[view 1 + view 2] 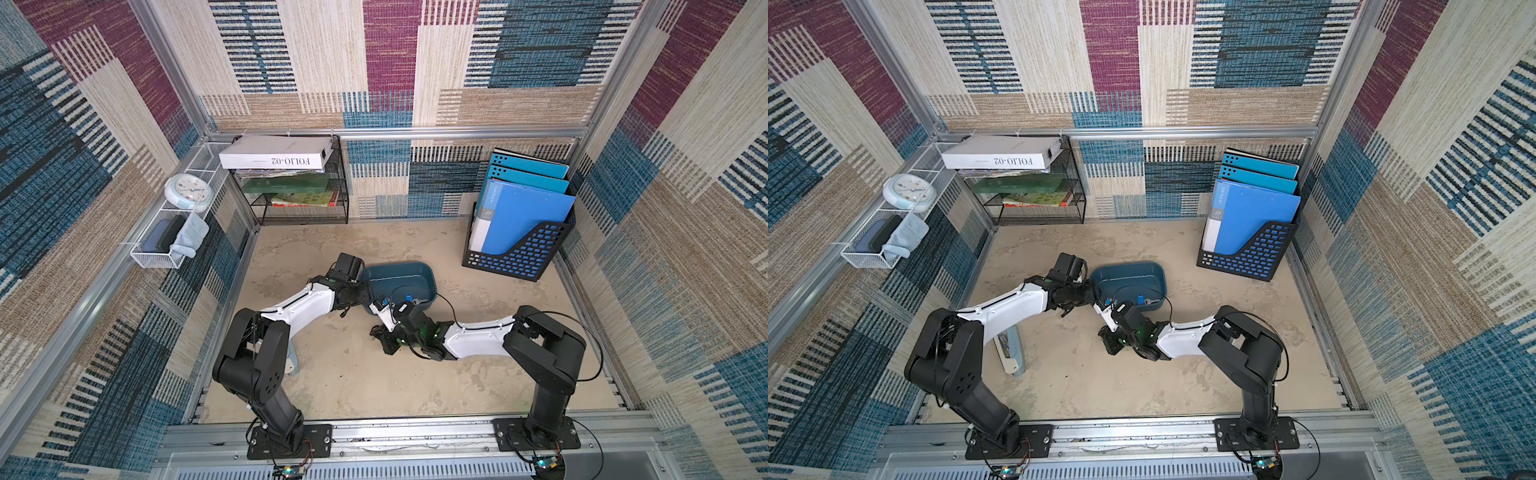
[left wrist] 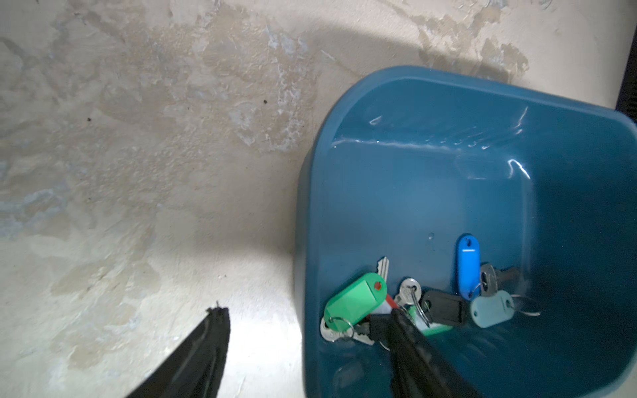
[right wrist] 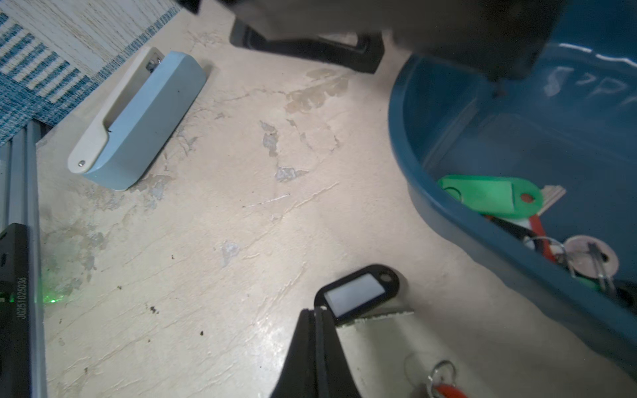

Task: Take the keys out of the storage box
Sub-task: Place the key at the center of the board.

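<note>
Work surface: a mottled beige counter (image 1: 332, 386) enclosed by woven patchwork walls. The shallow dark teal plastic storage box (image 1: 399, 279) sits mid-counter between the two arms.

Step in hand: removal appears partly done.
- The right gripper (image 3: 319, 312), pressed together, pinches the end of a black plastic key tag (image 3: 358, 293) low over the counter, outside the box.
- A red-tagged key ring (image 3: 443, 387) lies on the counter near it.
- The small silver keys (image 2: 408, 293), with a green tag (image 2: 355, 299), a blue tag (image 2: 468, 265) and a pale teal tag (image 2: 491, 308), lie clustered against one wall inside the box.
- The left gripper (image 2: 306, 312) is spread and straddles that wall, one finger among the keys and one outside.

Next move, as judged: the right gripper should release its tag onto the counter. The left gripper needs both fingers inside the wall, around a single tag, before closing. Otherwise it would clamp the box.

Legible writing: "FOLIO-02" on the white carton (image 1: 276, 151) atop the black wire-mesh shelf (image 1: 340, 195). The held tag's white label window is blank. Print on the blue folder (image 1: 528, 216) is too small to read.
</note>
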Controlling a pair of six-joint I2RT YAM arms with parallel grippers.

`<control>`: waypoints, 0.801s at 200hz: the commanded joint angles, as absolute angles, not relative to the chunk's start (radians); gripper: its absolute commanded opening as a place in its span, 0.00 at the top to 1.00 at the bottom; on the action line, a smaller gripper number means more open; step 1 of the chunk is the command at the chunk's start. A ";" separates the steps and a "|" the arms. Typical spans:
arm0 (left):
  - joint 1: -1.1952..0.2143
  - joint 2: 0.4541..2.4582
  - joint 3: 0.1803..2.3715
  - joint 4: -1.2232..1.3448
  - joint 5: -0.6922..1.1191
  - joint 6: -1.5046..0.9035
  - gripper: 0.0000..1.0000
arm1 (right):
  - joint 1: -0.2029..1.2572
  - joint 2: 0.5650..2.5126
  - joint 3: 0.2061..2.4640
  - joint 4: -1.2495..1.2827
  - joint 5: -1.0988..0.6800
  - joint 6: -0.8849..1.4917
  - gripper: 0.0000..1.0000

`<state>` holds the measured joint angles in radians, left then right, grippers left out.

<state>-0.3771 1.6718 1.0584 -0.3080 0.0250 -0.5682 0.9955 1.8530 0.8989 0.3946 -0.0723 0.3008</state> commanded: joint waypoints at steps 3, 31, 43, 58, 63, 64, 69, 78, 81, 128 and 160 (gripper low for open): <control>-0.369 1.660 1.060 -0.324 0.028 -0.556 0.25 | 0.997 1.875 0.910 0.398 -0.075 0.305 1.00; -0.365 1.647 1.058 -0.325 0.026 -0.552 0.24 | 1.002 1.881 0.913 0.396 -0.107 0.302 1.00; -0.361 1.645 1.060 -0.326 0.024 -0.550 0.24 | 1.010 1.879 0.914 0.392 -0.116 0.293 1.00; -0.359 1.646 1.060 -0.330 0.025 -0.549 0.23 | 1.022 1.877 0.915 0.384 -0.130 0.284 0.98; -0.359 1.646 1.059 -0.330 0.025 -0.549 0.23 | 1.026 1.877 0.916 0.382 -0.131 0.279 0.97; -0.359 1.646 1.060 -0.330 0.025 -0.548 0.23 | 1.026 1.877 0.916 0.381 -0.130 0.279 0.96; -0.359 1.646 1.060 -0.330 0.025 -0.549 0.23 | 1.028 1.878 0.918 0.375 -0.129 0.277 0.93; -0.358 1.644 1.059 -0.330 0.025 -0.549 0.23 | 1.031 1.878 0.928 0.356 -0.139 0.267 0.89; -0.357 1.644 1.058 -0.330 0.024 -0.549 0.23 | 1.033 1.876 0.932 0.351 -0.138 0.265 0.88; -0.356 1.649 1.069 -0.339 0.028 -0.545 0.23 | 1.035 1.720 0.959 0.175 0.028 0.235 0.37; -0.356 1.620 1.051 -0.322 0.055 -0.539 0.24 | 0.997 1.526 0.938 0.061 0.245 0.280 0.25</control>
